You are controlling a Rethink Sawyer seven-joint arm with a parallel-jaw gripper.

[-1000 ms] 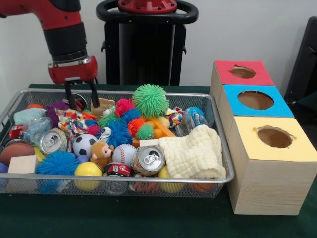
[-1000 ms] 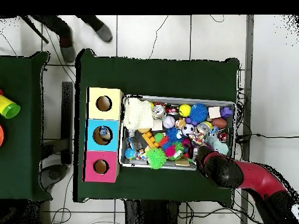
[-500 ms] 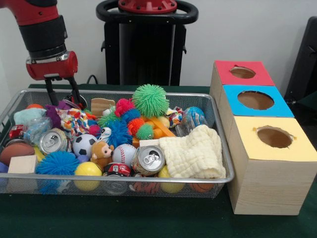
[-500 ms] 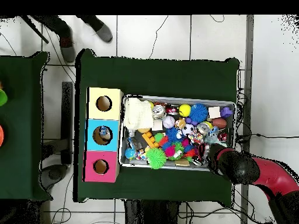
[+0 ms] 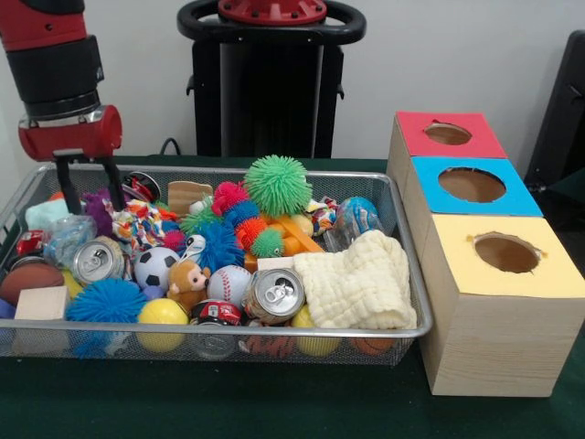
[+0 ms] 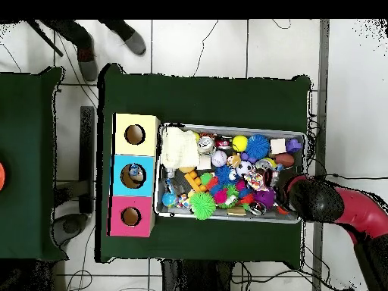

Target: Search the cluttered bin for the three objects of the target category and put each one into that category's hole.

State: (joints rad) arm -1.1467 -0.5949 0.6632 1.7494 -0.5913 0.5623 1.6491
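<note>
Nearest you, lower centre of the front view, the bin's (image 5: pixel 274 340) front row holds a yellow ball (image 5: pixel 162 314), a blue spiky ball (image 5: pixel 106 301), a wooden block (image 5: pixel 41 304) and three cans: one (image 5: pixel 273 294) centre-right beside the cream cloth (image 5: pixel 358 283), a red-and-black one just left of it, one (image 5: pixel 97 261) at mid-left. Behind those sit a soccer ball (image 5: pixel 154 265), a baseball (image 5: pixel 228 283) and the big green spiky ball (image 5: pixel 278 185) at centre.

Farthest back, upper left of frame, the gripper (image 5: pixel 89 186) hangs over the bin's rear-left corner. Its jaws stand fully open w/ nothing between them (tips point straight down, just above the clutter).

The target category isn't stated, so you can't name the exact item. If it's cans, my judgement: the mid-left can lies just below and slightly right of the jaws in the frame, i.e. toward you, lying tilted w/ its top facing the camera; the other two are well apart, lower right.

The three boxes, red (image 5: pixel 445 134), blue (image 5: pixel 471 185) and yellow (image 5: pixel 505 252), stand at far right, opposite the gripper.
</note>
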